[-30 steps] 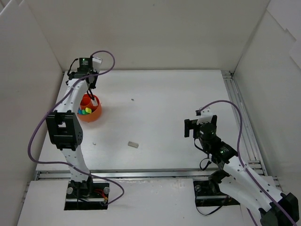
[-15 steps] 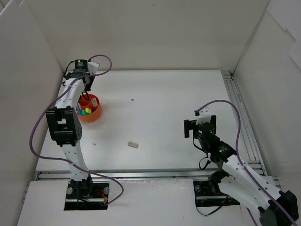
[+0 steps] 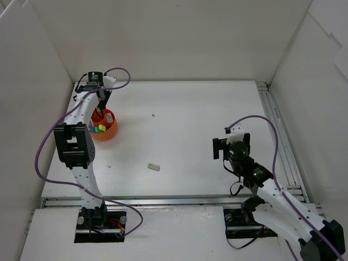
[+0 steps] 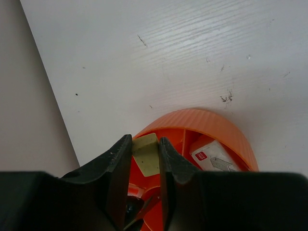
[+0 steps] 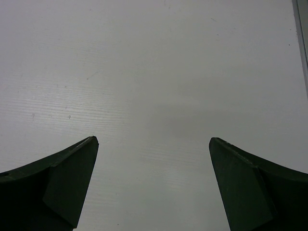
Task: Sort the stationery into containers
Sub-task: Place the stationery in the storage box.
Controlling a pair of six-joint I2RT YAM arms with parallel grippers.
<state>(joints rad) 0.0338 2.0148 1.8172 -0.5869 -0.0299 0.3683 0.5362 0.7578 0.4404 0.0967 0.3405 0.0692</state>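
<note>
The beige eraser is pinched between the narrowed jaws of the left gripper, hanging just above the orange holder. In the wrist view it sits over the compartment at the holder's ten o'clock side, close to the outer wall. A white packet lies in the compartment at three o'clock from the eraser. From above, the holder stands at nine o'clock of the table, with coloured highlighter ends showing inside it.

The drop looks close, and the risk lies in how near the eraser is to the rim. Let go here, it may strike the wall or a divider and hop out onto the table. A soft eraser may also cling to one finger and fall late or crooked. Going lower could catch a finger on the wall and tip or shove the light holder.

A small grey-white piece lies unsorted at seven o'clock, and a tiny one at eleven. The right gripper hovers at four o'clock, jaws spread wide, holding nothing
</note>
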